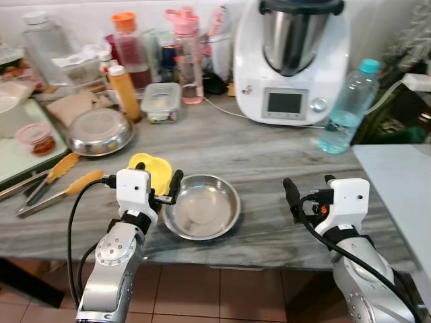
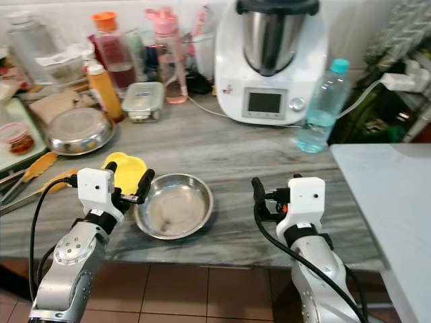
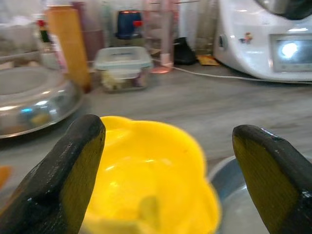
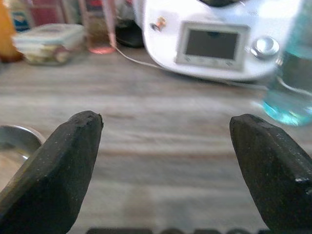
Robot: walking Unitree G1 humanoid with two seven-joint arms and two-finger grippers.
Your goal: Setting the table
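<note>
A: What does the surface (image 1: 269,151) look like?

B: Grey streaked stone running along a white wall, with reddish floor tiles (image 1: 222,289) below its front edge. At the back stand a white kitchen machine (image 1: 291,60) with a steel jug, a blue-capped water bottle (image 1: 347,108), a pink bottle (image 1: 188,54), an orange-capped bottle (image 1: 129,50), a mustard-coloured squeeze bottle (image 1: 124,91) and a lidded food box (image 1: 161,101).

A: And the dishes?

B: 1 steel bowl (image 1: 202,207) sits near the front edge, a yellow bowl (image 1: 152,171) touching its left rim. A second steel bowl (image 1: 100,131) lies upside down further left, with yellow-handled tongs (image 1: 57,185) near it.

A: The grippers?

B: The left gripper (image 1: 159,185) hangs spread wide over the yellow bowl, holding nothing. The right gripper (image 1: 308,190) hovers wide apart and empty above bare stone, right of the steel bowl.
</note>
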